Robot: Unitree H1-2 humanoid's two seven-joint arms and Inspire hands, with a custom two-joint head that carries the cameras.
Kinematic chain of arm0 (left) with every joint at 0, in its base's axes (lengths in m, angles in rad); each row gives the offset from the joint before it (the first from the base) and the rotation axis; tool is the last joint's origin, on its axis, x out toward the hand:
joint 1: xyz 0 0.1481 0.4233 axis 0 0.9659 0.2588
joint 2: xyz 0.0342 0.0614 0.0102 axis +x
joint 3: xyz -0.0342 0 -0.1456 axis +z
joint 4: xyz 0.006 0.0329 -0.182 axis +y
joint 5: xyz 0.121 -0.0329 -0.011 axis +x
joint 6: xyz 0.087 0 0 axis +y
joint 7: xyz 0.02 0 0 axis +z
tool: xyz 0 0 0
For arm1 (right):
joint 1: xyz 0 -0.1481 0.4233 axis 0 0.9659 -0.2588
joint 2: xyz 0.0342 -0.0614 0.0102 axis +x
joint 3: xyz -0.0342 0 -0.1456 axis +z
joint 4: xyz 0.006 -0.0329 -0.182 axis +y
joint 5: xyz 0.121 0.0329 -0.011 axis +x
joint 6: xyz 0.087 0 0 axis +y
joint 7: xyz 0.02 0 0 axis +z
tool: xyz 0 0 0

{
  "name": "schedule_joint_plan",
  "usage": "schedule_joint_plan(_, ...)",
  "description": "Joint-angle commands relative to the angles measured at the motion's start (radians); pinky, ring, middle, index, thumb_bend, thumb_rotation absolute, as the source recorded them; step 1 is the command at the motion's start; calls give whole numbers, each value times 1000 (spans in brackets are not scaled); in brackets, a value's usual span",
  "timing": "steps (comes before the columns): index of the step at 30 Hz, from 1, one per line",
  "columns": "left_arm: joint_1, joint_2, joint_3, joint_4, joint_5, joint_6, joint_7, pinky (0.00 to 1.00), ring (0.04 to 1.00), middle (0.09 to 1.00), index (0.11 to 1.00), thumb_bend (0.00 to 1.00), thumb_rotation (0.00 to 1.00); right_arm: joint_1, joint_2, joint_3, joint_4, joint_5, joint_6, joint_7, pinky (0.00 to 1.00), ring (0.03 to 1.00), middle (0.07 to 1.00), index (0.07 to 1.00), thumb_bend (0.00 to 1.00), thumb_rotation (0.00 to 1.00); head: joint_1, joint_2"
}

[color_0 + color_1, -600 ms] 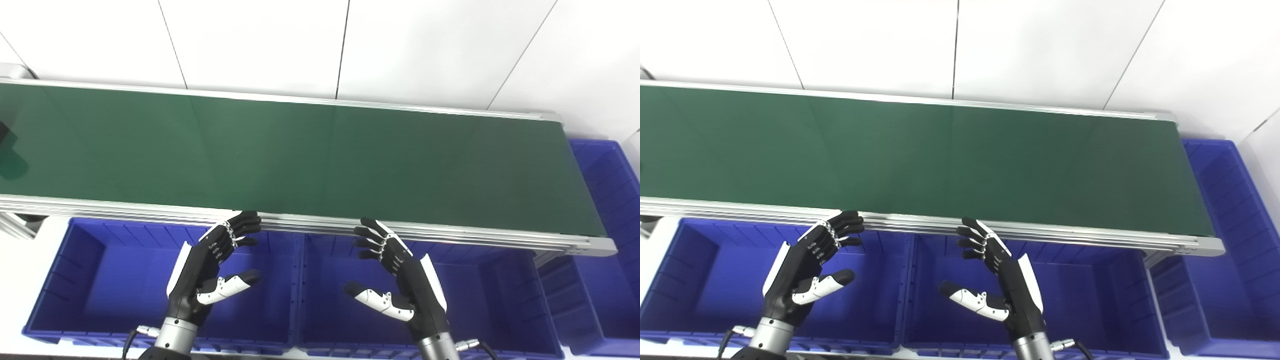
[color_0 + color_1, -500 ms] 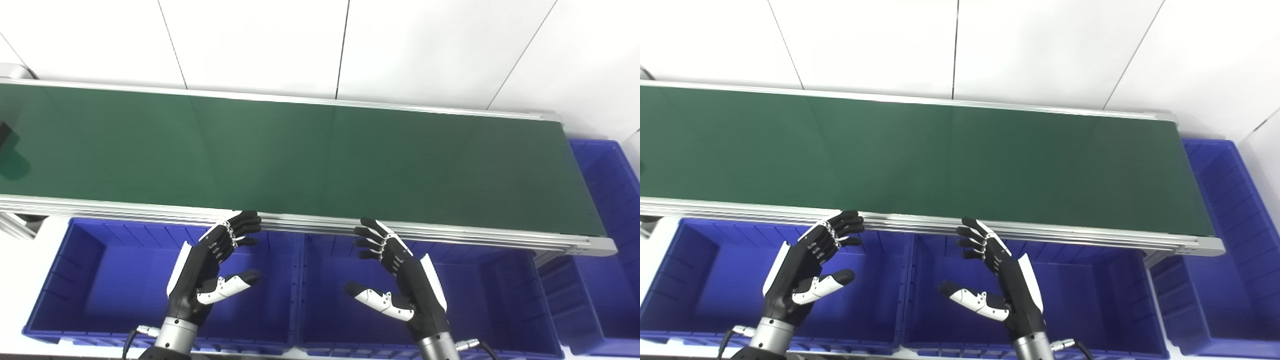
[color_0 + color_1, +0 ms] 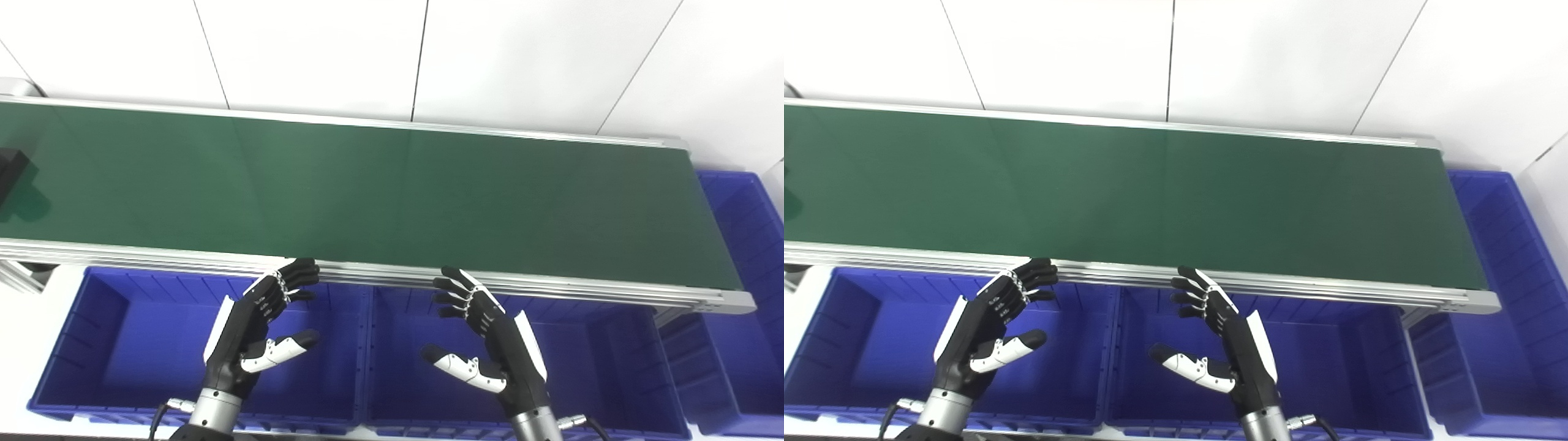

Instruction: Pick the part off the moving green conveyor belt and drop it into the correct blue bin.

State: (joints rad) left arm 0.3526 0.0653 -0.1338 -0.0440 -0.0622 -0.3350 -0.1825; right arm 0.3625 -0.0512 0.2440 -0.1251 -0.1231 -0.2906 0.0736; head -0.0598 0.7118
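A factory-style sorting cell — green conveyor belt (image 3: pixel 392 196), aluminium rails (image 3: pixel 551 285), blue bins (image 3: pixel 141 343), white panel wall (image 3: pixel 318 55).

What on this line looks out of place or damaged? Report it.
Nothing stands out. The green belt lies flat and unmarked; a dark part is just entering at its far left edge. The blue bins sit squarely below the rail. Left hand and right hand wait open over them.

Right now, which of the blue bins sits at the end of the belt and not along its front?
The far-right bin, past the belt's right end. The left bin and middle bin lie side by side under its near edge, below the hands.
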Motion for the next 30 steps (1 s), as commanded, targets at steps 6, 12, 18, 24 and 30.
schedule_joint_plan(6, -8, 4, 0, -29, -5, -16, -2, 694, 765, 778, 774, 939, 464, -4, 7, -2, -27, 9, -50, -1, 690, 761, 810, 852, 608, 322, 7, 1)
schedule_joint_plan(12, -11, 4, 1, -22, 3, -23, 0, 687, 761, 777, 774, 938, 467, -7, 8, -1, -20, 9, -56, -1, 688, 761, 810, 852, 607, 321, 6, -3)
schedule_joint_plan(18, -13, 4, 1, -15, 4, -28, -1, 683, 758, 775, 773, 942, 470, -7, 8, -1, -18, 12, -51, 0, 692, 761, 809, 853, 609, 328, 7, -8)
schedule_joint_plan(24, -17, 3, 0, -9, 0, -26, -2, 684, 759, 775, 773, 940, 465, -9, 9, -1, -13, 14, -53, -1, 692, 762, 809, 854, 607, 320, 18, -15)
schedule_joint_plan(30, -19, -10, -9, 15, 13, -48, 3, 680, 756, 768, 769, 949, 465, -6, -2, -11, -2, 24, -68, 0, 686, 768, 813, 856, 600, 323, 125, -57)
